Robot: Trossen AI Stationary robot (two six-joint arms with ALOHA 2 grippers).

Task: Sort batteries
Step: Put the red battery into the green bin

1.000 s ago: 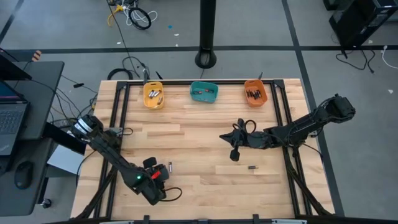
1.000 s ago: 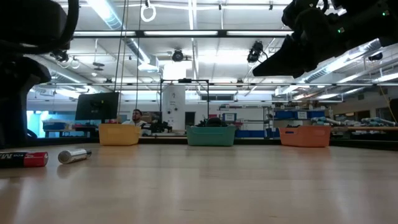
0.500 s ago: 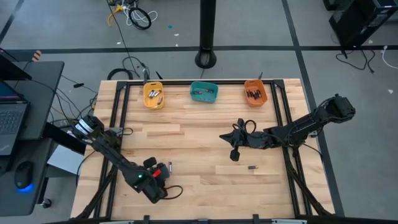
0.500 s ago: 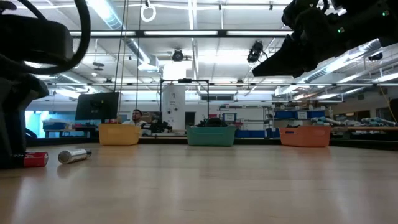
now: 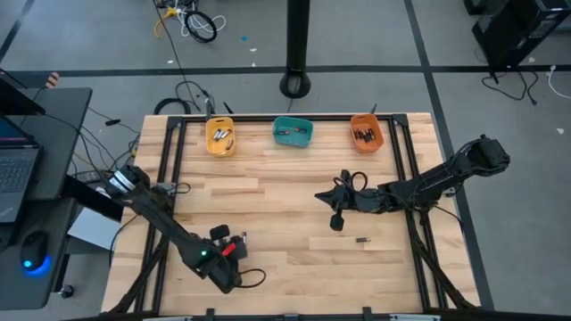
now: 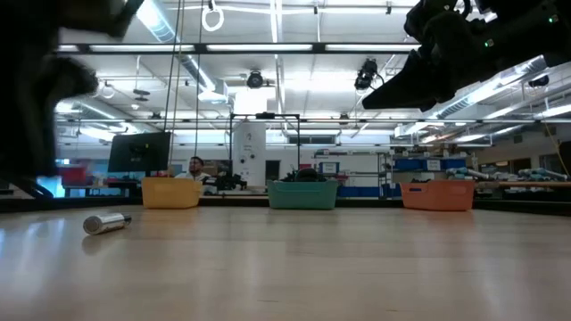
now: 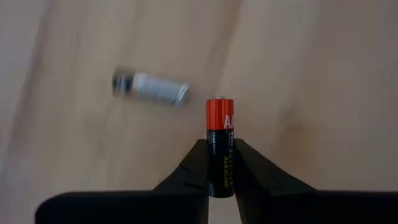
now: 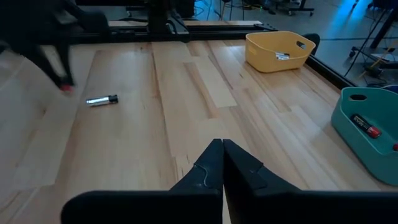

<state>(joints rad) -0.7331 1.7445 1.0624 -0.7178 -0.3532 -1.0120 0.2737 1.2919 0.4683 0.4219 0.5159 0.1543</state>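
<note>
My left end effector (image 7: 221, 163) pinches a black battery with a red tip (image 7: 219, 146) near the counter's near-left corner, its red end sticking out past my fingers. Just beside it a silvery battery (image 7: 151, 90) lies on its side on the wood. A small dark battery (image 5: 362, 240) lies alone right of centre. More batteries rest in the three far bins.

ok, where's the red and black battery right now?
The red and black battery is pinched in the left end effector, at the table's front-left in the high view, with the silver battery lying on the wood just beside it.
</note>
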